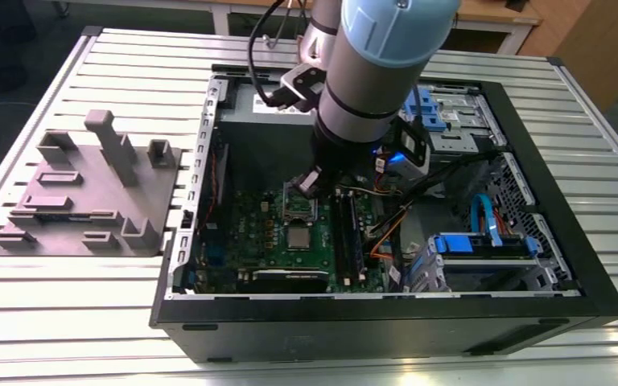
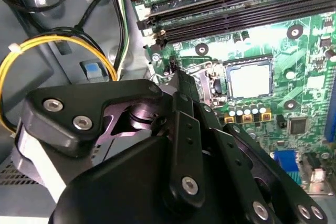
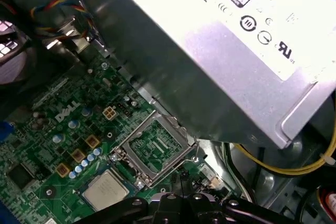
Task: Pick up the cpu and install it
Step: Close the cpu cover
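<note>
From the exterior view I have the arm (image 1: 379, 72) reaching down into the open computer case (image 1: 395, 322), which lies on its side on the slatted tabletop (image 1: 94, 305). The end effector (image 1: 311, 183) hangs low over the green motherboard (image 1: 255, 241), right above the opened socket frame (image 1: 300, 207). Its fingers are closed; in the second wrist view its black linkages (image 2: 178, 145) come together at the tips.

The cpu (image 1: 299, 238) lies flat on the motherboard just beside the socket frame, apart from the end effector. In the second wrist view the cpu (image 2: 249, 81) shows as a pale square near the memory slots (image 2: 236, 11); in the first wrist view the cpu (image 3: 106, 190) sits next to the hinged frame (image 3: 152, 148) with its green centre.

Crowding the work area: the grey power supply (image 3: 220, 51) looms close over the socket, yellow wires (image 2: 52, 43) loop nearby, and blue cables (image 1: 492, 217) run by the drive bays. A grey moulded fixture (image 1: 84, 193) stands on the tabletop at the exterior view's left, right beside the case.
</note>
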`<state>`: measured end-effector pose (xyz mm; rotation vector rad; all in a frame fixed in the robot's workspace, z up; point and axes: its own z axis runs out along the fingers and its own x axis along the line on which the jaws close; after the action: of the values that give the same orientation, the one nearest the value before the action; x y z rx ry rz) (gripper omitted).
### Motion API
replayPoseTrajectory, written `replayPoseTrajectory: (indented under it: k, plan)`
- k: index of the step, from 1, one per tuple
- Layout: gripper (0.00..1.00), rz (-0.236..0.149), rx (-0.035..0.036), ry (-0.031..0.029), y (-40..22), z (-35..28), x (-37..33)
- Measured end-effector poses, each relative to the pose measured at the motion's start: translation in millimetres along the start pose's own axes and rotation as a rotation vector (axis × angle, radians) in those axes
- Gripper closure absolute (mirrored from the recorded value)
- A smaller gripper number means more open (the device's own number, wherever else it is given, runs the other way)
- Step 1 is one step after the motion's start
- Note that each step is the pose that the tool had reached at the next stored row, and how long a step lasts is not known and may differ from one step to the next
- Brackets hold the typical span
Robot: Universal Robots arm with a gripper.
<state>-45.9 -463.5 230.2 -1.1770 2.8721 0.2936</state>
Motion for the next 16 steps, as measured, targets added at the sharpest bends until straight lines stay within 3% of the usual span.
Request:
replayPoseTrajectory:
  k: [3, 9, 12, 16]
  plan:
    - [0.90, -0.004, -0.0027, -0.0017, -1.8, 2.0, -2.4]
    - [0.90, -0.013, -0.0312, -0.0279, -3.1, 5.3, -6.0]
    - [0.90, -0.013, -0.0367, -0.0334, -2.7, 8.3, -8.8]
    - [0.90, -0.014, -0.0383, -0.0350, -0.1, 14.3, -13.4]
